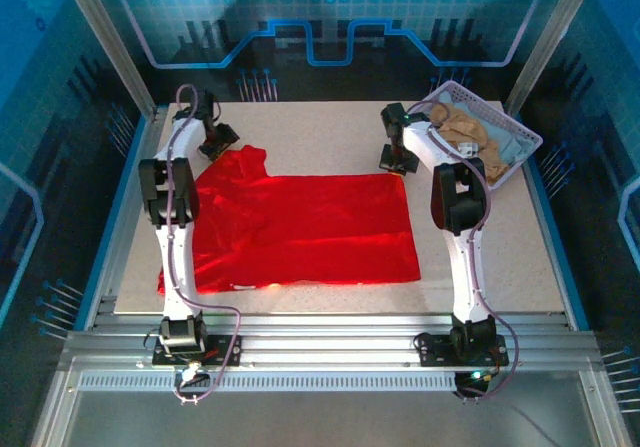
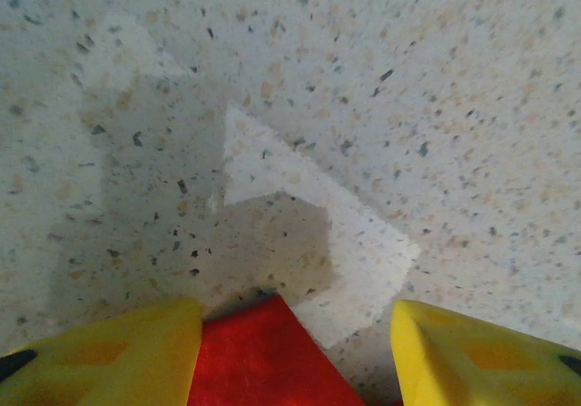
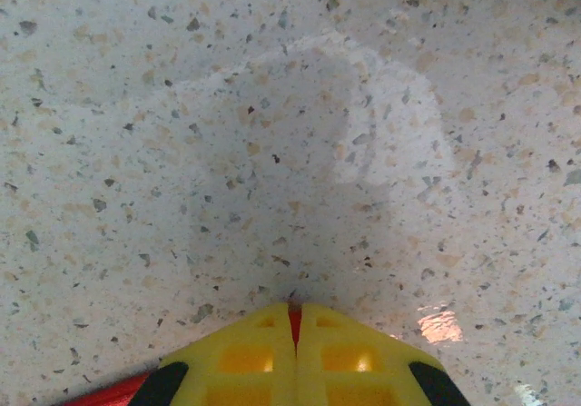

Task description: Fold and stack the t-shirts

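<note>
Red cloth covers the left and middle of the counter (image 1: 500, 237): the red t-shirt (image 1: 300, 232) lies spread flat, its far edge reaching both arms. My right fingers (image 3: 263, 351) are pressed together at the shirt's far right corner with just a sliver of red pinched between the tips. My left fingers (image 2: 109, 356) stand spread, straddling a pointed red corner at the far left, nothing gripped yet. The tan t-shirt (image 1: 470, 132) and the pale blue-grey t-shirt (image 1: 510, 152) sit bundled in the basket (image 1: 500, 112) at the far right corner, waiting. What worries me is that right-hand grip: it looks so thin that I judge the hem could slide out once I lift or drag. On the left, the corner barely reaches between the tips, so closing may catch only the counter. If one side holds and the other does not, the fold would go skewed and bunch the cloth, already rumpled near the left arm. I can read no brand, label or writing anywhere; no print shows on the red shirt's upper face.
</note>
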{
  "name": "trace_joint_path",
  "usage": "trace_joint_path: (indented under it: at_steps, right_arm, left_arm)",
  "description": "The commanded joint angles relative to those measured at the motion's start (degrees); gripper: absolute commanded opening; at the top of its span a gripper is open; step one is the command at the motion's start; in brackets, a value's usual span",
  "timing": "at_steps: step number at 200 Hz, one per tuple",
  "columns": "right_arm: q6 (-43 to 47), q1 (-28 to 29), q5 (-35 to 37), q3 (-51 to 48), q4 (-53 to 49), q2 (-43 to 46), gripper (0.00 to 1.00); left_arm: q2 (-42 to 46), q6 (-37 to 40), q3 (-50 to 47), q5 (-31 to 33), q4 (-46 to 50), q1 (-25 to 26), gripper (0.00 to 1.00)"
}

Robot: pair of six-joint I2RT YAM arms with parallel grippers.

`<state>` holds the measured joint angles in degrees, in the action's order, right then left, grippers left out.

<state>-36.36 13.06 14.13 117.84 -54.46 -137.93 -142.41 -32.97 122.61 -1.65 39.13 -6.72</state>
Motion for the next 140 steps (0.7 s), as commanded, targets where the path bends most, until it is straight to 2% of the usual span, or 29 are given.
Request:
trace_joint_path:
  at_steps: [1,35,58,98,140]
  right_arm:
    - [-0.03,-0.54,-1.53,-0.91,-1.27,1.91,0.0]
    - [-0.03,-0.55,-1.69,-1.38,-1.14,1.81,0.0]
    - [-0.12,-0.51,-1.81,-1.64,-1.0,1.82,0.0]
    - [-0.16,-0.49,-2.26,-2.26,-0.66,2.38,0.0]
    - [1.15,-0.49,-2.53,-3.73,0.94,4.13,0.0]
  left_arm:
    - [-1.49,2.35,1.88,1.24,4.25,1.69,0.57]
    - [-1.99,1.74,2.43,1.67,7.4,2.76,0.46]
    - [-2.81,0.47,3.78,0.53,10.87,2.92,0.28]
    - [-2.34,0.01,5.89,2.97,15.76,3.03,0.0]
    - [5.84,0.23,2.97,5.78,12.22,3.12,0.0]
